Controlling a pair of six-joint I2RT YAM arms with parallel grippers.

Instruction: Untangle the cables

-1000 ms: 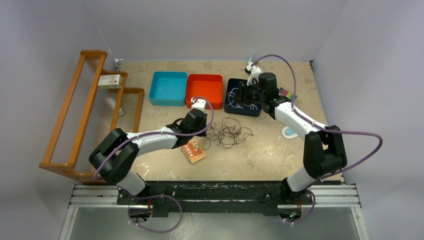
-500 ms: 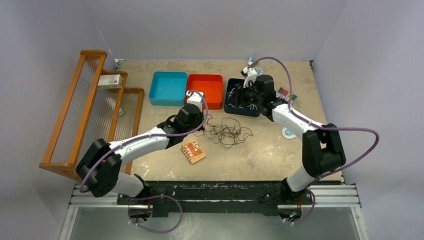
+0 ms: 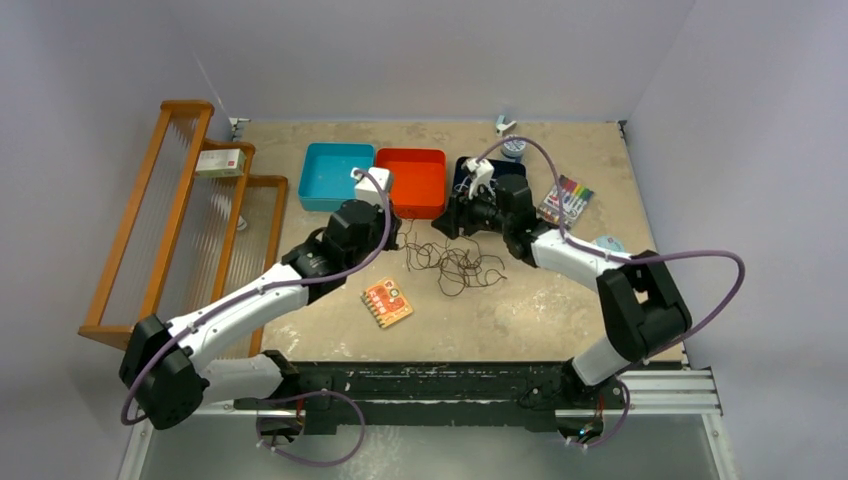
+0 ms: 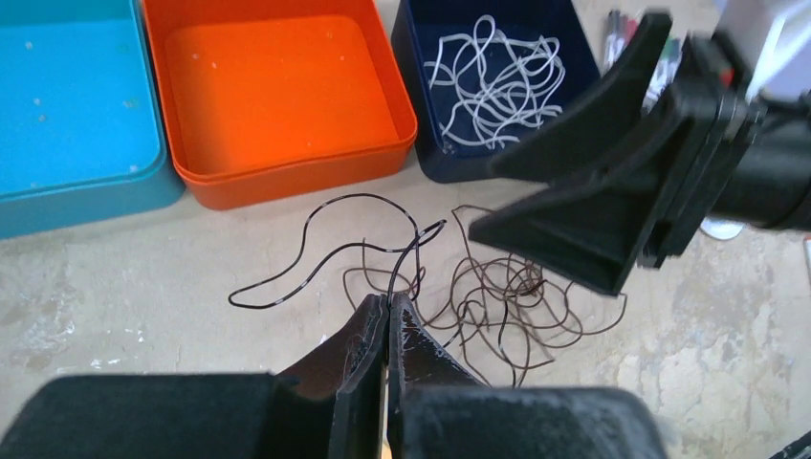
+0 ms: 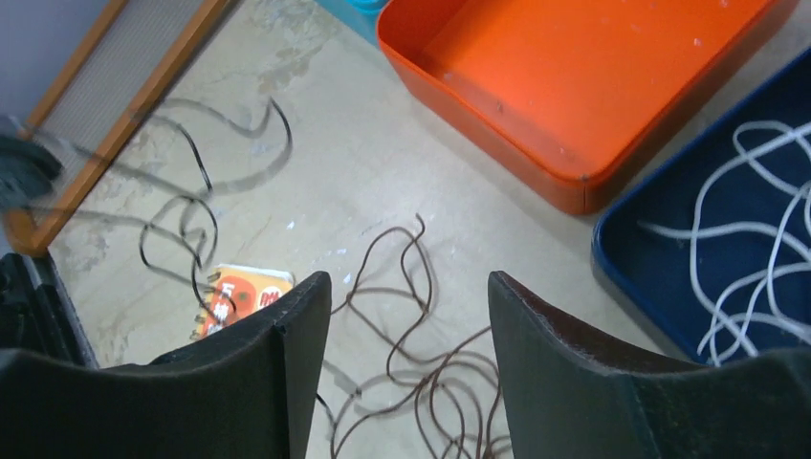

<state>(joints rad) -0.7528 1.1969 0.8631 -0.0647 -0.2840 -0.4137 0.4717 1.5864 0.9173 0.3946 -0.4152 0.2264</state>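
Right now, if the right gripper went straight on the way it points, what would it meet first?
Probably the brown cable tangle lying on the table: the right gripper points mostly level, to the left and slightly down, fingers open well above it. Depth is unclear, so it may reach bare tabletop between strands.

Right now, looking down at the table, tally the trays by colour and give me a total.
Light blue tray: 1
Orange tray: 1
Dark blue tray: 1
Total: 3
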